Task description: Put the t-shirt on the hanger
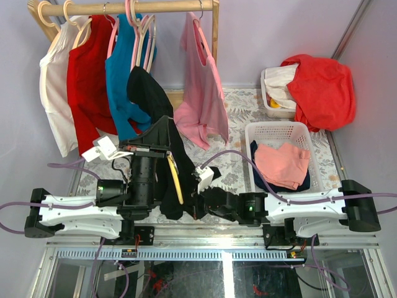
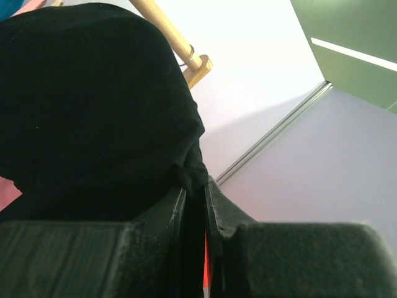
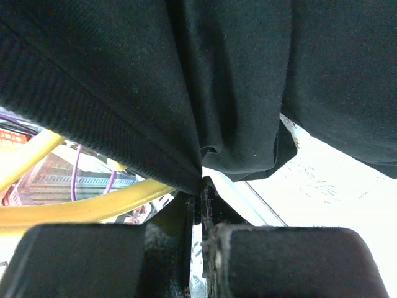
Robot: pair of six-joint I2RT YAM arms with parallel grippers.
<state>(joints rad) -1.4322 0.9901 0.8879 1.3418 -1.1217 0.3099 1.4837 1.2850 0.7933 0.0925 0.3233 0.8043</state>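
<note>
Your left gripper [image 2: 195,194] is clamped on a bunched fold of the t-shirt [image 1: 149,93]; the soft black cloth swells above the flat dark fingers [image 2: 170,214] in a rounded, matte mass, with a pale wooden rail [image 2: 167,37] behind it; your right gripper [image 3: 200,189] is pinched tight on the same garment, just beside its ribbed band, whose fine parallel ridges run diagonally across the wrist view; from above, the t-shirt hangs as a long, limp, twisted strip between the two arms, over the floral-patterned table [image 1: 242,105]; the hanger [image 1: 176,180], a thin, smooth yellow plastic bar, shows against the cloth's lower part and curves beneath the ribbed edge.
</note>
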